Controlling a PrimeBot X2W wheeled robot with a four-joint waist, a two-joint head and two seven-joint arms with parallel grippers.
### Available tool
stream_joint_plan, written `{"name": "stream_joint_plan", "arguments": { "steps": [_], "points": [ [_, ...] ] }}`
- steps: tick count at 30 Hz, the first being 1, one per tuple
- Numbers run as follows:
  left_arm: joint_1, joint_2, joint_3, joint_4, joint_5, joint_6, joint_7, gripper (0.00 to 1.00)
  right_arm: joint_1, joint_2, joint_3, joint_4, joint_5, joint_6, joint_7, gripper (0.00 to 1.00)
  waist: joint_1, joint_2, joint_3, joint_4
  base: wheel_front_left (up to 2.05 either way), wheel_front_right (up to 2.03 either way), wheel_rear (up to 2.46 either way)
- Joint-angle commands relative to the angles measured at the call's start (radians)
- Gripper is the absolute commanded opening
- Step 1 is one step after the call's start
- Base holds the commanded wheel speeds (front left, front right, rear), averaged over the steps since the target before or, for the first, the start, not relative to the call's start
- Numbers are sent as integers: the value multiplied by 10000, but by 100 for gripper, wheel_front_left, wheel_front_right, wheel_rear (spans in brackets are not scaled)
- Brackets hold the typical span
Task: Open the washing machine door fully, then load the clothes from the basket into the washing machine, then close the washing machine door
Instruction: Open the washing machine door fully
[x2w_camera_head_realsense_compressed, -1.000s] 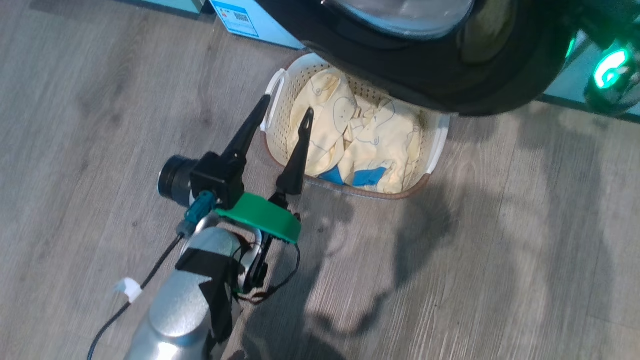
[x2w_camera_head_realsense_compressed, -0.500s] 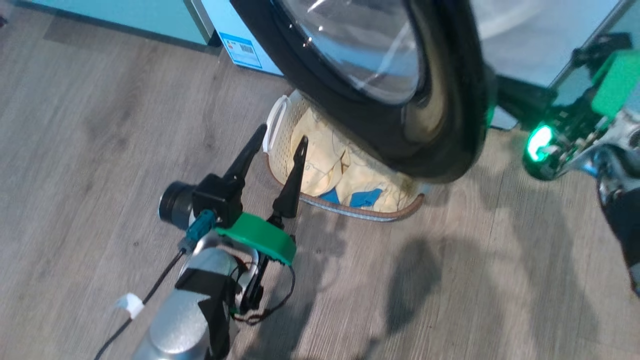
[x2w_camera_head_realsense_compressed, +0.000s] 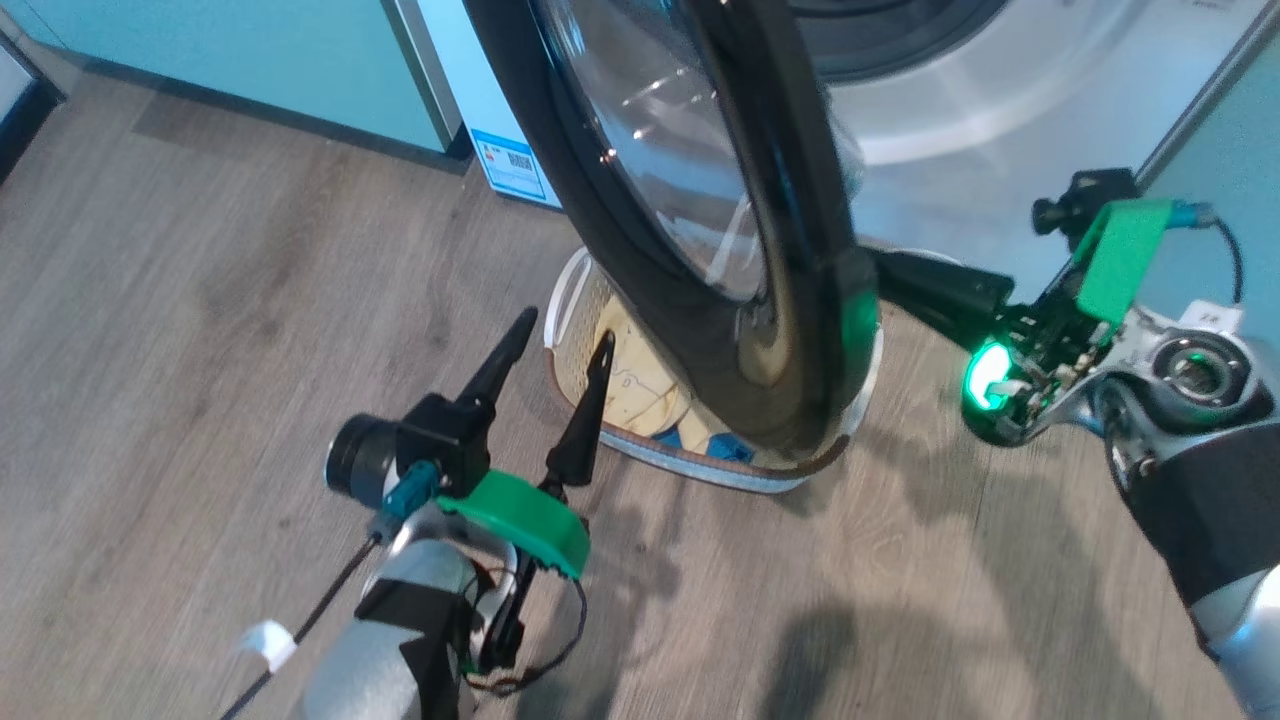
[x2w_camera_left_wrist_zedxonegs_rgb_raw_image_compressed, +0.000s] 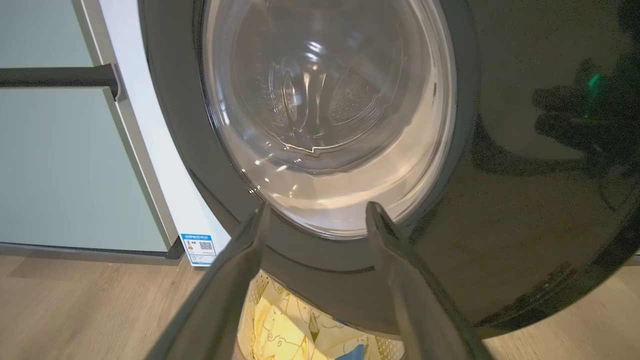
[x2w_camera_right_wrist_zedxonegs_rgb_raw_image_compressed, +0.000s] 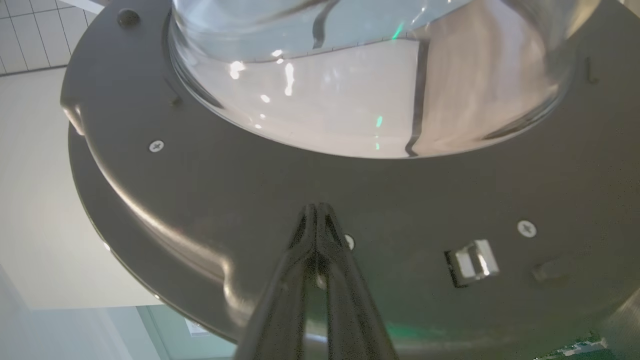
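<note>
Left gripper: jaws spread wide, nothing between them, held above the wooden floor. Its fingertips point at the near left corner of the basket, just short of the white side handle.

Right gripper: fingers pressed together, holding nothing. Tips sit at the dark inner rim of the washing machine door, below the glass bowl and next to a small screw. Whether they touch cannot be told.

Door: partly open, seen nearly edge-on in the head view, standing between the two grippers. Outer glossy face is ahead of the left gripper, inner face ahead of the right.

Basket: on the floor beyond the left fingertips, mostly under the door's lower edge.

Clothes: pale yellow with a blue piece, lying in the basket.

Washing machine: white front above and behind the right gripper
</note>
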Motion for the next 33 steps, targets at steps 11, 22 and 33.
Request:
{"name": "stream_joint_plan", "arguments": {
  "steps": [11,22,33],
  "points": [
    [259,154,376,-163,58,-62,-53,100,351,421,784,-363,536,-27,-363,0,1,-1,-409,52,0,0,0],
    [325,154,446,-191,75,-47,-53,100,507,451,1060,-489,830,-27,-603,0,1,-1,-444,-25,0,0,0],
    [312,154,548,-206,82,-52,-53,100,764,345,-260,-1461,507,-27,-2528,0,1,-1,-437,-194,0,0,0]
  ]
}}
